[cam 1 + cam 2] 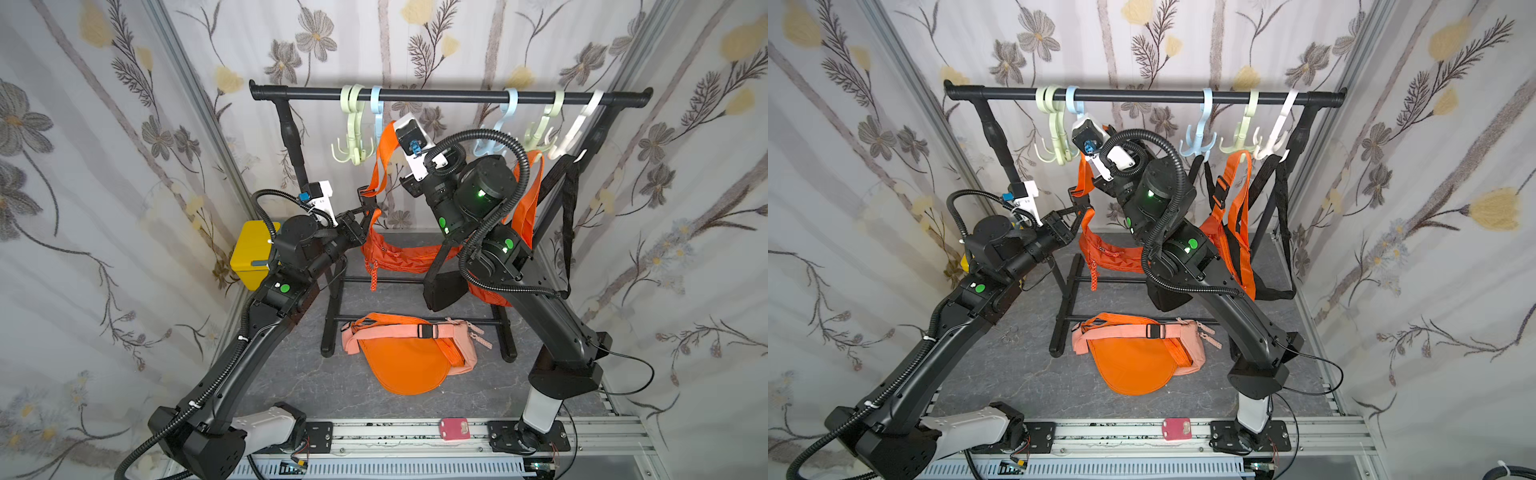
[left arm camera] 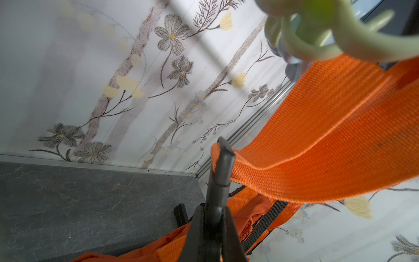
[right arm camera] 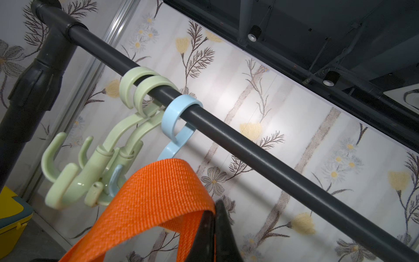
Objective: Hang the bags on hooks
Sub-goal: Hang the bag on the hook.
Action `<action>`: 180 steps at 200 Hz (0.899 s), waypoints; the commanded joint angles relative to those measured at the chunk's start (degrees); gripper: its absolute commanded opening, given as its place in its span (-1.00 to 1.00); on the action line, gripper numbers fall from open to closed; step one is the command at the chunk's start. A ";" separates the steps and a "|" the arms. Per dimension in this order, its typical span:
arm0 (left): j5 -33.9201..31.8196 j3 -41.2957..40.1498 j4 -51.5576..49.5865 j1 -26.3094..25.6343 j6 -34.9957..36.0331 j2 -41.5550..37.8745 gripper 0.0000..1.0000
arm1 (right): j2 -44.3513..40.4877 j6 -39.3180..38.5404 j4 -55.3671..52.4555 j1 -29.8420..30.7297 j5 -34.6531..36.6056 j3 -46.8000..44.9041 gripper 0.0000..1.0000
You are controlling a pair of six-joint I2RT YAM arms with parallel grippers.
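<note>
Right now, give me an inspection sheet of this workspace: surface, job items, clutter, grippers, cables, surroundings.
Surface: grey marbled tabletop, no spills seen.
Job's things: orange nylon waist bag lifted off the surface, its orange webbing strap raised close to the pale blue plastic hook on the black metal rail; whether it is hooked, cannot tell.
Clutter: peach and orange waist bag lying flat; two bags hang at the rail's far end; yellow lidded box; small red card.
Grippers: left gripper and right gripper both shut on the strap.
Cables: black corrugated conduit loops over the right arm.
Surroundings: floral curtain walls.
</note>
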 commanded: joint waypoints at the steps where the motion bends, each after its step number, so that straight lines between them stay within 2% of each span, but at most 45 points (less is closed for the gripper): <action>1: -0.36 0.94 2.07 0.09 0.25 0.07 -1.00 | 1.03 -0.75 1.19 -0.10 -1.46 0.03 -1.00; 47: 0.08 1.95 1.28 0.07 0.13 0.42 -1.00 | 4.33 -3.26 2.73 -1.15 0.00 1.36 -1.00; 90: 0.84 1.59 0.83 0.07 -0.18 0.82 -1.00 | 5.54 -1.37 0.36 -3.06 0.52 1.38 -1.00; 175: 2.73 0.13 2.77 -0.03 -1.85 2.24 -1.00 | 8.09 2.90 -10.67 -5.90 -2.52 2.82 -1.00; 180: 2.78 0.13 2.84 -0.02 -1.85 2.24 -1.00 | 8.18 3.17 -11.19 -7.67 -2.84 2.79 -1.00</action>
